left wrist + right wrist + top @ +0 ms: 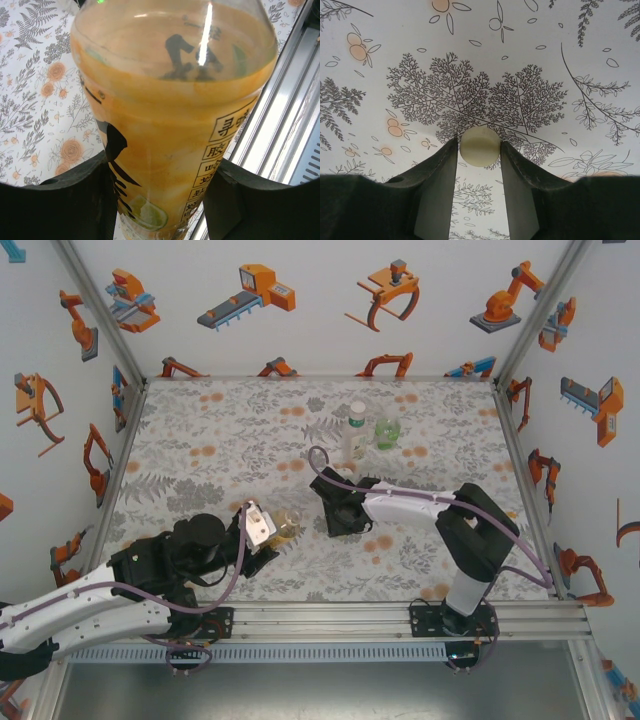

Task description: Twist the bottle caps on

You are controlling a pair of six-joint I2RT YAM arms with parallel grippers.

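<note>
The job looks to be at its start for the orange bottle (170, 115); the left gripper (160, 195) has its jaws closed against the bottle's lower body, a dark finger pressing on each side; the right gripper (479, 165) has its jaws narrow, pinching a small pale round cap (480, 146) between the fingertips, low over the flowered table (200, 450); cap and bottle are apart, so bringing them together and turning the cap on appears to be left to do. At the back of the table a clear bottle (354, 435) with a white label and a green bottle (387, 430) stand upright just beside each other; the clear one has a whitish top that may be a cap, though it is too small to be sure, and the green one's top cannot be made out, so whether those two are finished cannot be told. The overhead view gives the layout: the orange bottle near the front, left of centre, leaning toward the right gripper, which sits close by; the cap itself is hidden there under the black gripper. The right wrist view is where the cap and the grip on it can be seen; the left wrist view shows the grip on the bottle and its printed label, but the neck runs off the top of that view.
</note>
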